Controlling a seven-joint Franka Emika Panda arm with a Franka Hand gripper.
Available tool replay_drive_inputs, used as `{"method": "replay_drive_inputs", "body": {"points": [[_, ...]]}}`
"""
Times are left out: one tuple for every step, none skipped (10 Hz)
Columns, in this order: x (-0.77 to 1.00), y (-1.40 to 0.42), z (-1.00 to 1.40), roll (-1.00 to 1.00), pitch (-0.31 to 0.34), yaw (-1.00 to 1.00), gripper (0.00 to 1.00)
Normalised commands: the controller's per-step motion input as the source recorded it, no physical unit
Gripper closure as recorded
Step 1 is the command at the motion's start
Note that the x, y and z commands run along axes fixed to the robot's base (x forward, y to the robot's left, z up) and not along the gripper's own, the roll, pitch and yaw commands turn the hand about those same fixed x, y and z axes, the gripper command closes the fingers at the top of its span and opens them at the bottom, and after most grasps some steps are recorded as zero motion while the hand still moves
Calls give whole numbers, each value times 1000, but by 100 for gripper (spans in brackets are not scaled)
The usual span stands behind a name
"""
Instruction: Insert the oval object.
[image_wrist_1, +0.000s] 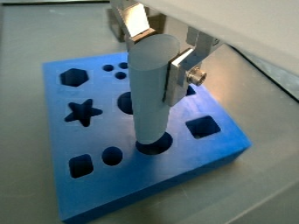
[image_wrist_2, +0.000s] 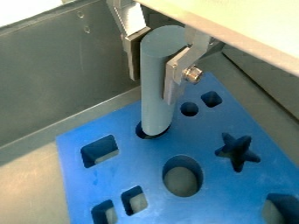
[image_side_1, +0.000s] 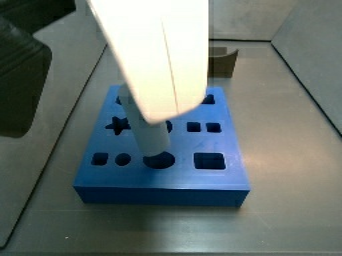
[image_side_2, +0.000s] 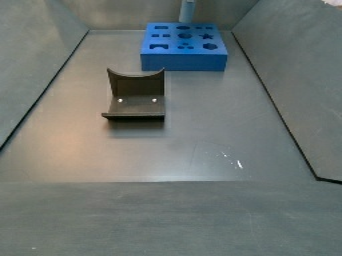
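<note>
The oval object is a tall grey peg (image_wrist_1: 152, 92) held upright, also seen in a wrist view (image_wrist_2: 159, 83). My gripper (image_wrist_1: 160, 48) is shut on its upper part, with one silver finger (image_wrist_1: 184, 72) on each flat side, as also shows for the gripper (image_wrist_2: 156, 59). The peg's lower end hovers just above a dark hole of the blue block (image_wrist_1: 205, 157), near one edge of the block (image_wrist_2: 233, 197). In a side view the white arm hides the gripper, and only the peg's foot (image_side_1: 159, 157) shows above the block (image_side_1: 167, 185). The block (image_side_2: 187, 55) lies at the far end of the floor.
The block has several other holes: a star (image_wrist_1: 80, 111), a hexagon (image_wrist_1: 73, 76), rounds and squares (image_wrist_1: 202, 127). The dark fixture (image_side_2: 135, 97) stands mid-floor, apart from the block, and also shows behind the block (image_side_1: 223, 60). Grey walls (image_wrist_2: 59, 79) ring the floor.
</note>
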Motion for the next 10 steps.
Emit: {"method": "replay_drive_inputs", "body": {"points": [[209,-74,0,217,500,-109,100],[143,-57,111,227,500,-83,100],[183,-51,86,246,500,-77,100],[171,-151,-20,134,267,-494,100],[0,-166,-174,0,89,-920,100],[0,-71,-251,-44,13,-980,100],[0,-17,-223,-79,0,-1000,100],[0,-17,-226,-79,0,-1000,100],[0,-14,-237,-76,0,-1000,100],[0,-17,-200,-90,0,-989,100]]}}
